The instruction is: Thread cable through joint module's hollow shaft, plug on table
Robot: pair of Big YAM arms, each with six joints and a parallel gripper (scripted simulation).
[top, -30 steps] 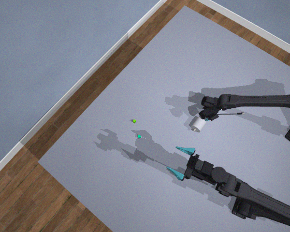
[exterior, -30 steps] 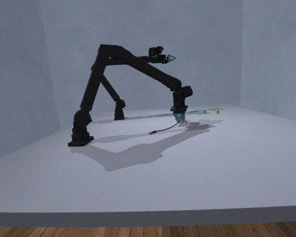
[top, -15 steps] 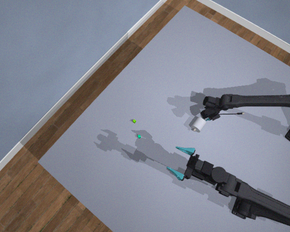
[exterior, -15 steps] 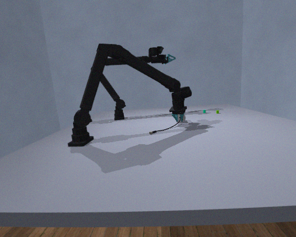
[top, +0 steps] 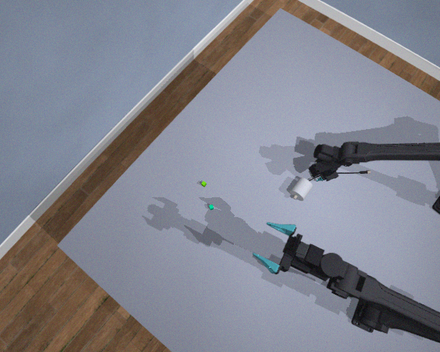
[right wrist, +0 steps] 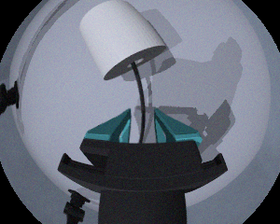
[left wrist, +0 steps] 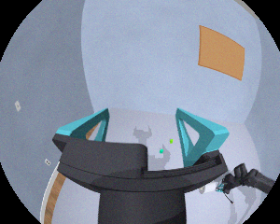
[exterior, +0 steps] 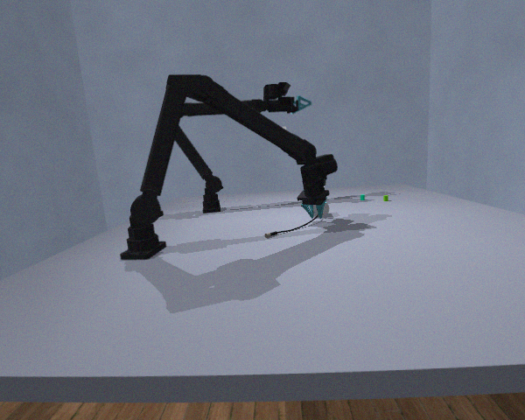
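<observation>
The joint module (top: 301, 188) (right wrist: 121, 39) is a white cylinder lying on the table; in the exterior view it is mostly hidden behind my right gripper. A thin black cable (top: 350, 172) (exterior: 294, 227) (right wrist: 141, 93) runs from the module's bore, between my right fingers, and back along the table to a tan connector end (top: 368, 171) (exterior: 269, 234). My right gripper (top: 317, 177) (exterior: 313, 210) (right wrist: 142, 112) hangs low just behind the module. Its fingers stand a little apart on either side of the cable without pinching it. My left gripper (top: 260, 239) (left wrist: 141, 114) is wide open, empty and raised high.
Two small green markers (top: 203, 183) (top: 211, 207) (exterior: 385, 198) (exterior: 362, 197) sit on the table beyond the module. The grey table top (top: 174, 287) is bordered by a wooden floor (top: 31, 295).
</observation>
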